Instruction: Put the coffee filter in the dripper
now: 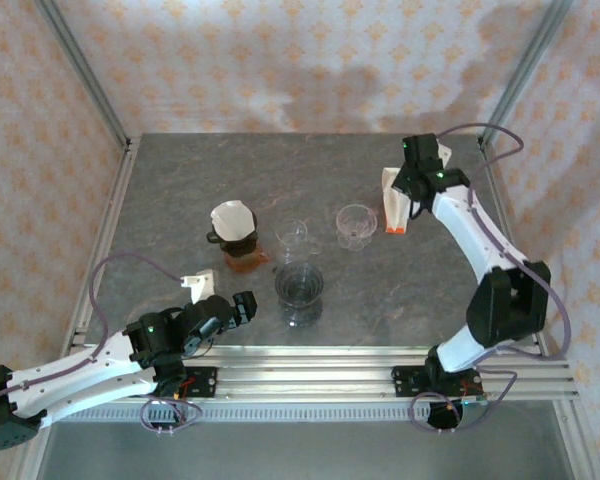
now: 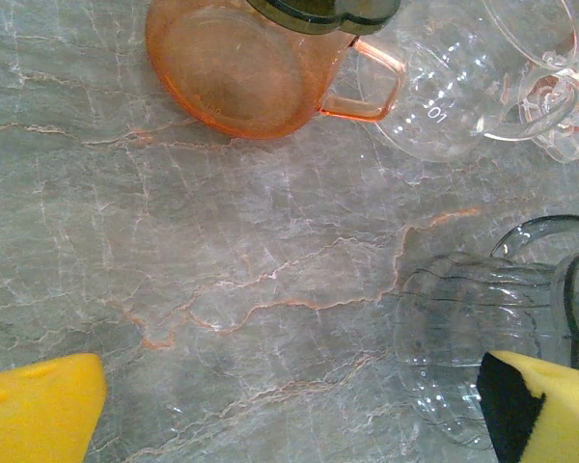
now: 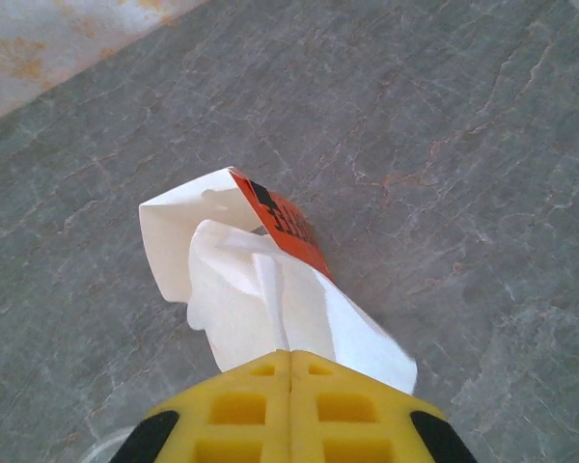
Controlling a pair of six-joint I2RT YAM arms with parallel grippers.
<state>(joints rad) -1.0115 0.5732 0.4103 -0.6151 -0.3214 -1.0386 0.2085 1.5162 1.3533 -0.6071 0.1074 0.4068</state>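
A white paper coffee filter [image 3: 261, 289] sticks out from between the yellow fingers of my right gripper [image 3: 289, 355], which is shut on it well above the tabletop. The filter lies against a white packet with an orange label [image 3: 285, 220]. From above, my right gripper [image 1: 402, 195] is at the back right with the white filter packet [image 1: 391, 205] under it. A clear glass dripper [image 1: 356, 225] stands just left of it. My left gripper [image 2: 294, 415] hangs open over bare table at the front left, its yellow fingers [image 2: 39, 415] wide apart.
An orange server [image 1: 244, 258] holds a dark dripper lined with a white filter [image 1: 232, 220]. A clear jug [image 1: 293, 236] and a ribbed grey glass vessel [image 1: 298, 284] stand mid-table. In the left wrist view the orange server [image 2: 236, 68] and the ribbed vessel [image 2: 473, 338] are close ahead.
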